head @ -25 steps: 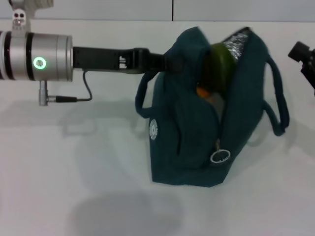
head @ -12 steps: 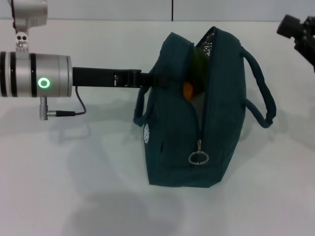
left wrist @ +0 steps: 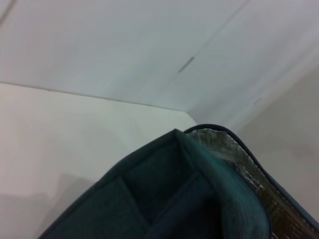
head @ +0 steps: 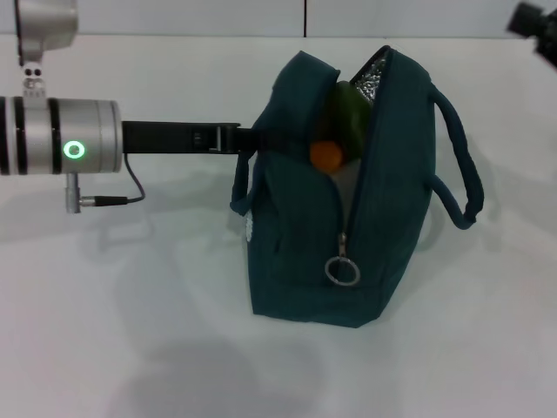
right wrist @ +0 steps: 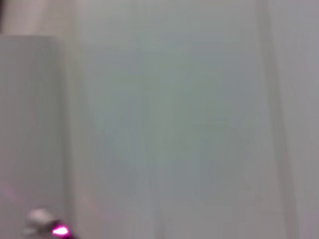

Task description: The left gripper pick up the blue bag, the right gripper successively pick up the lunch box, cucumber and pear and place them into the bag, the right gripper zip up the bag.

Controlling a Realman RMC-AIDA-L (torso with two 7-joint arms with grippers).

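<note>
The blue bag (head: pixel 296 252) stands upright on the white table (head: pixel 130 348), its top gaping and the zipper's metal ring pull (head: pixel 342 272) hanging down the front. My left gripper (head: pixel 264 139) reaches in from the left and is shut on the bag's upper left rim. Inside the opening show the dark green cucumber (head: pixel 350 109) and the orange pear (head: pixel 325 157). The lunch box is hidden. Only a black tip of my right gripper (head: pixel 534 21) shows at the top right, well away from the bag. The left wrist view shows the bag's rim (left wrist: pixel 189 199) and silver lining (left wrist: pixel 259 184).
My left arm (head: pixel 61 148) with its green ring light spans the table's left side. One bag handle (head: pixel 461 174) loops out to the right, another (head: pixel 239 187) hangs on the left. A grey wall (head: pixel 261 16) runs behind the table.
The bag has swung upright and shifted slightly left, and its opening has narrowed. My right gripper has pulled up and away toward the top right corner.
</note>
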